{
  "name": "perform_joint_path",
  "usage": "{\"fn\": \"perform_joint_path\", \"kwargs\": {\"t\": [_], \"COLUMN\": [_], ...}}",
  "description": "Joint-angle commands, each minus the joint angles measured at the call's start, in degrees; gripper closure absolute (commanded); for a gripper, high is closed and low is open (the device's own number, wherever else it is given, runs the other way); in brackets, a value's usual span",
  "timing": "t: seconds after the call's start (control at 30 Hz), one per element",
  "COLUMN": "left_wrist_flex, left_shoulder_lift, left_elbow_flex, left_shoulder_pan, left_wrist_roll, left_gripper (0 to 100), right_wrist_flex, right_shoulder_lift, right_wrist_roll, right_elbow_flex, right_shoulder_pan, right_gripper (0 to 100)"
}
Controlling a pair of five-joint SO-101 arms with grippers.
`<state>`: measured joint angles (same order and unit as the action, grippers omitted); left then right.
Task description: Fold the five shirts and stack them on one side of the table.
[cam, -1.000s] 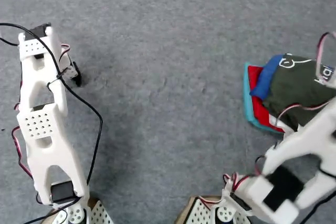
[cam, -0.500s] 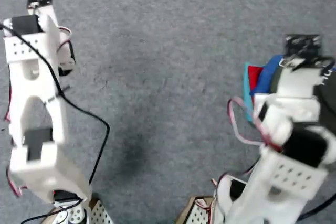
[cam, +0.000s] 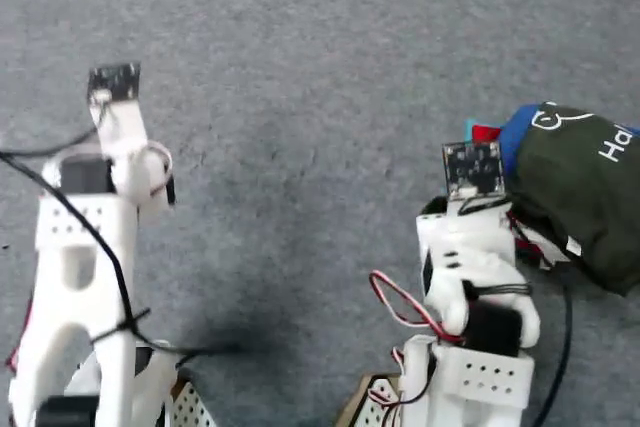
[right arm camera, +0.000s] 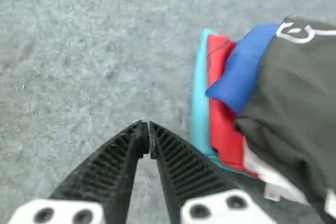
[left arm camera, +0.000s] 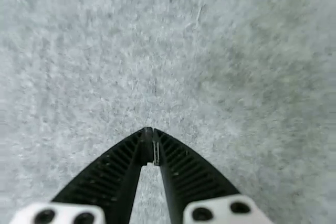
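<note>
High view looks down on a grey counter (cam: 320,97) with the stack of shirts (cam: 575,207) at its right side. A dark green shirt (right arm camera: 294,93) with white print lies rumpled on top. Beneath it a blue shirt (right arm camera: 244,69), a red shirt (right arm camera: 223,124) and a teal shirt (right arm camera: 198,103) show along the stack's left edge, and a strip of white cloth (right arm camera: 262,174) peeks from under the dark shirt's near edge. The right arm (cam: 470,277) stands just left of the stack, with the right pincer (right arm camera: 146,129) closed on nothing above bare counter beside the teal shirt. The left arm (cam: 85,247) is at the left, well apart from the shirts. The left pincer (left arm camera: 149,135) has its tips together, empty, over bare counter.
</note>
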<state>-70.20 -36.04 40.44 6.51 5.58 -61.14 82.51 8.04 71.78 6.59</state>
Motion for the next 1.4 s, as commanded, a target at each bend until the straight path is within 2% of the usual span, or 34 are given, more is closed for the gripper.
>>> {"fn": "perform_joint_path", "kwargs": {"t": [0.0,0.2,0.4,0.53,0.73,0.83,1.0,1.23,1.37], "left_wrist_flex": [11.3,25.8,28.4,25.3,23.8,18.0,7.8,-1.1,-2.1], "left_shoulder_lift": [-7.8,-18.9,-31.5,-39.3,-50.9,-55.3,-60.4,-65.8,-67.5], "left_elbow_flex": [15.8,36.0,47.4,49.1,56.9,57.0,57.0,56.6,56.5], "left_shoulder_pan": [-0.5,0.0,0.1,0.8,5.2,7.5,7.0,7.0,7.0], "left_wrist_roll": [0.2,0.1,-0.3,-0.3,-0.1,-0.2,-0.1,-0.1,-0.3], "left_gripper": [98,98,98,98,98,98,98,98,98], "right_wrist_flex": [2.6,2.3,2.1,-3.2,-14.3,-14.4,-14.4,-14.4,-14.4], "right_shoulder_lift": [4.5,11.6,21.3,27.1,26.8,26.8,26.8,26.8,26.8], "right_wrist_roll": [-1.3,-1.4,-1.4,-1.4,-1.4,-1.3,-1.3,-1.3,-1.3], "right_elbow_flex": [5.4,14.2,24.2,24.9,24.9,24.9,24.9,24.9,24.9], "right_shoulder_pan": [-1.1,-1.1,-1.0,-1.0,-0.7,-0.7,-0.7,-0.7,-0.7], "right_gripper": [99.4,99.4,99.4,99.4,99.4,99.4,99.4,99.4,99.4]}}
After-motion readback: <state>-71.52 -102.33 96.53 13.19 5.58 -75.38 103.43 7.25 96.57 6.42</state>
